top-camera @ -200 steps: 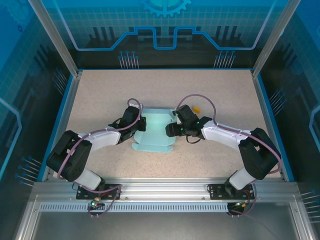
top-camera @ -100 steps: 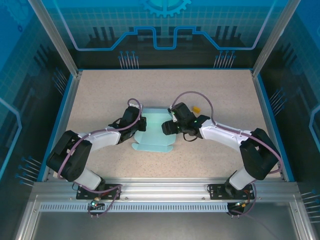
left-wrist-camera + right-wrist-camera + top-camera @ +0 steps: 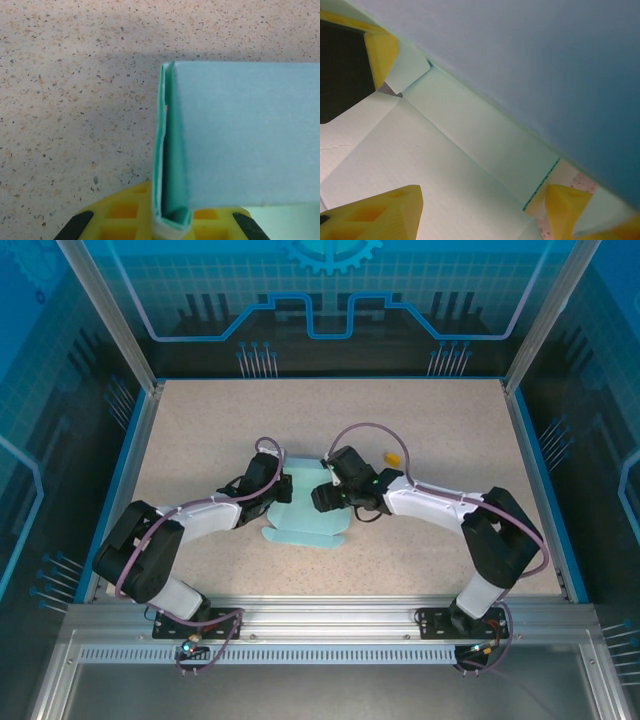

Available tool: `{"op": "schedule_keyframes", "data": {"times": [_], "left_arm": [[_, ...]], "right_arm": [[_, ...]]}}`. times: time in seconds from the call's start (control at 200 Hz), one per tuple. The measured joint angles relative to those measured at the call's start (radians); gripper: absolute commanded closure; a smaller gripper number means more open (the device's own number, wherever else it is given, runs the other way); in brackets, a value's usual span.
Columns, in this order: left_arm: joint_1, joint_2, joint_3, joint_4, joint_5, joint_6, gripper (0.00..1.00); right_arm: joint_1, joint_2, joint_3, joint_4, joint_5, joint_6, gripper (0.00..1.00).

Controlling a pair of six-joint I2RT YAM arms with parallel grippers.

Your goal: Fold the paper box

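Midway across the surface, pinched one doubled wall of the box in the left pincer, held the right pincer wide over its floor, back wall seemingly folded up too.

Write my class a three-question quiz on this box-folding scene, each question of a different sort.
1. True or false: the small orange object lies inside the paper box.
2. The left end effector is shut on: A) a folded wall of the box, B) the orange object, C) nothing.
3. Fill in: the right end effector has its jaws ____ over the card.
Key: 1 false; 2 A; 3 open.
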Motion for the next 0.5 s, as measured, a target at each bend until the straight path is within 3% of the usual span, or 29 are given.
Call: {"op": "schedule_keyframes", "data": {"times": [0.5], "left_arm": [[0.000, 0.000, 0.000, -0.017, -0.009, 0.001, 0.88]], "right_arm": [[0.009, 0.024, -0.003, 0.032, 0.008, -0.008, 0.33]]}}
